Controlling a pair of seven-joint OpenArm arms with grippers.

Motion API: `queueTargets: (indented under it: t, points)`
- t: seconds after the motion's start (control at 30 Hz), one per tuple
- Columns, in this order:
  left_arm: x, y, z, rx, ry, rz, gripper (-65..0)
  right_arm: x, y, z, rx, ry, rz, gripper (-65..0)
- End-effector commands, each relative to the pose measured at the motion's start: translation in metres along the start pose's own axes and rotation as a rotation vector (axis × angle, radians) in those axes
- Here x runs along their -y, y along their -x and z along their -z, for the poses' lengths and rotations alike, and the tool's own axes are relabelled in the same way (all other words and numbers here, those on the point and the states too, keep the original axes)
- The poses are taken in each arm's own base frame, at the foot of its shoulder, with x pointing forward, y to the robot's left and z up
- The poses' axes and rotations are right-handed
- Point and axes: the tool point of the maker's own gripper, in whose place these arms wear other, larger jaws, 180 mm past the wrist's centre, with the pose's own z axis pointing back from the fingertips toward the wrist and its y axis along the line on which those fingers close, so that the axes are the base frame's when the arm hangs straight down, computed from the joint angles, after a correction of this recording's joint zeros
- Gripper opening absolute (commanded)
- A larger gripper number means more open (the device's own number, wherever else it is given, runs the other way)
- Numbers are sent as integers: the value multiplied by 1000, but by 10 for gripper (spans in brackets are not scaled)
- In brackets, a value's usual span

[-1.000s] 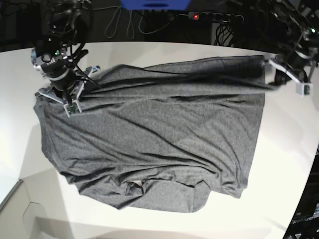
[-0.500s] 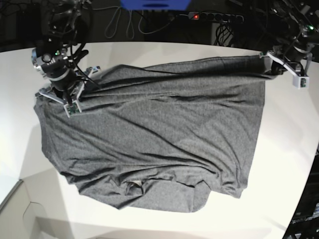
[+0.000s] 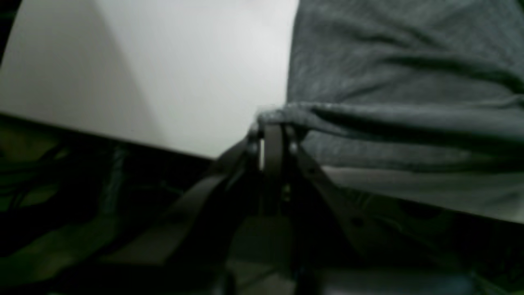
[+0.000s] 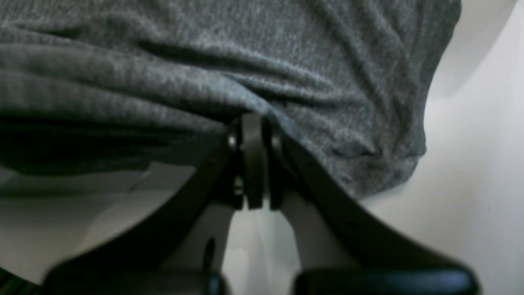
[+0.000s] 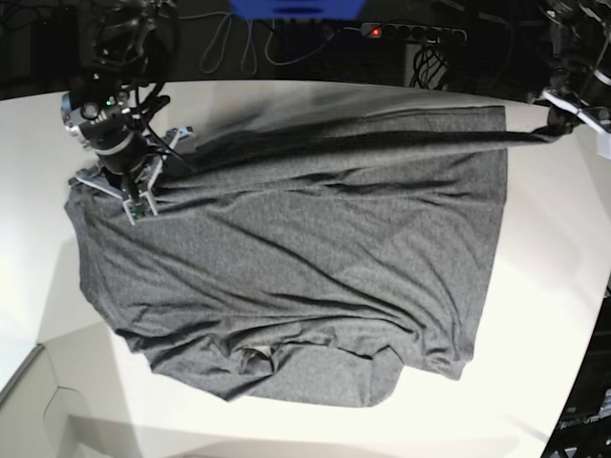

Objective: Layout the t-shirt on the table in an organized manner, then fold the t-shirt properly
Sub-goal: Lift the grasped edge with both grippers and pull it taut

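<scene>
The t-shirt [image 5: 286, 267] is spread across the white worktop [image 5: 535, 315], dark grey and rumpled, with creases running across the body and a lumpy, folded-over edge along the near side. Starting at the left of the base view, there's the right end effector [image 5: 134, 186], held up above the table at the shirt's far left corner, and the right wrist view shows it plainly: jaws pinched tight together with a bunched fold of grey cloth caught right at the tips, the fabric [image 4: 204, 61] draping away above and the bare worktop [image 4: 470, 164] bright off to the right. Moving across the middle, the cloth lies mostly flat, though the far edge is pulled into a long taut ridge that stretches all the way over toward the right. And there at the far right, up near the curved rim of the worktop, is the left end effector [image 5: 563, 119], lifted high, with the shirt's corner drawn out to a point at it. The left wrist view confirms it: left end effector [image 3: 272, 131] clamped fully closed on a rolled hem of the shirt [image 3: 409, 82], white worktop [image 3: 163, 82] to the left of the cloth. Beyond the worktop's far edge, a power strip [image 5: 415, 33] sits with a red light glowing.
</scene>
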Motion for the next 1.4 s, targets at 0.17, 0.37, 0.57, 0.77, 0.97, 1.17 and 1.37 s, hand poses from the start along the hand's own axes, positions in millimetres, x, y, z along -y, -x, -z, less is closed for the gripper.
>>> queueTargets:
  t: [0.17,0.37,0.57,0.77,0.97,1.17,1.37]
  points:
    - [5,-7,3,32,23,-10,-647,-12,-18,0,53,-28,-28,-650]
    - [6,7,24,-42,28,-35,-646,-15,-20,0,55,-35,-33,-650]
    - [13,18,36,-93,51,-33,-645,-13,-21,0,59,-30,-32,-650]
    - [14,16,36,-87,59,-30,-645,-11,-22,0,62,-27,-33,-650]
    - [14,18,34,-92,57,-27,-608,-4,-18,-1,52,-9,-21,-650]
    - [13,19,34,-92,52,-27,-399,14,-15,4,38,29,21,-650]
    - [14,18,34,-90,57,-26,-380,16,-8,7,22,27,34,-650]
